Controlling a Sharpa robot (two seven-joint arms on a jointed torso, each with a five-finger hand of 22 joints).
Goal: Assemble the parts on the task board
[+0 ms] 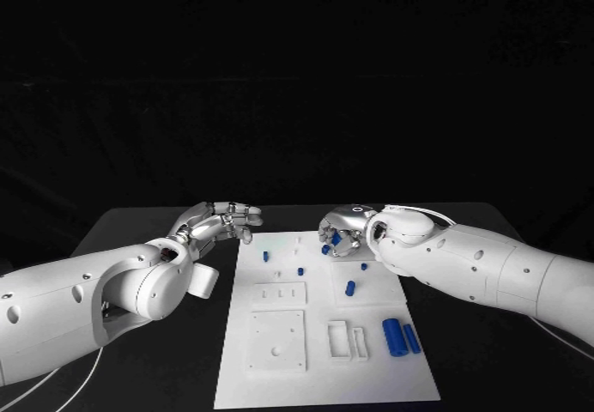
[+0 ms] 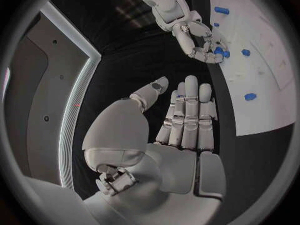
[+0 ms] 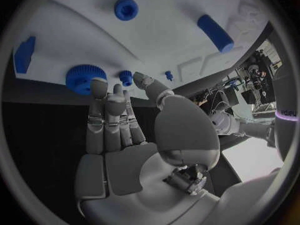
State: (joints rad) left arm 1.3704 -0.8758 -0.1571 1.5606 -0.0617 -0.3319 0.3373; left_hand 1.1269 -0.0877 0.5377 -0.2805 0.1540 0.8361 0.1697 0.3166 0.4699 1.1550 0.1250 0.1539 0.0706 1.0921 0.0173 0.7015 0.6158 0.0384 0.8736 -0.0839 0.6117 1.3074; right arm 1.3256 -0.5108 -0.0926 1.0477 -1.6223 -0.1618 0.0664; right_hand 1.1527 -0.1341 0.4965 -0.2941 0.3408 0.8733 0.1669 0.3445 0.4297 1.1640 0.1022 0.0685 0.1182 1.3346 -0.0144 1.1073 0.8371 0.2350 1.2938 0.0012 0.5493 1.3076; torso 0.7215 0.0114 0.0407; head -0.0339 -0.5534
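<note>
Progress: early, blue parts [image 1: 397, 336] loose on task board [image 1: 324, 378] | left hand [image 1: 221, 222] fingers apart, empty | right hand [image 1: 348, 232] fingers: cannot tell

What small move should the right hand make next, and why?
Probably lower the right hand slightly and close its fingers on the blue gear. The hand holds nothing, and its fingertips are close to that gear on the task board. The left hand is open beside the board.
</note>
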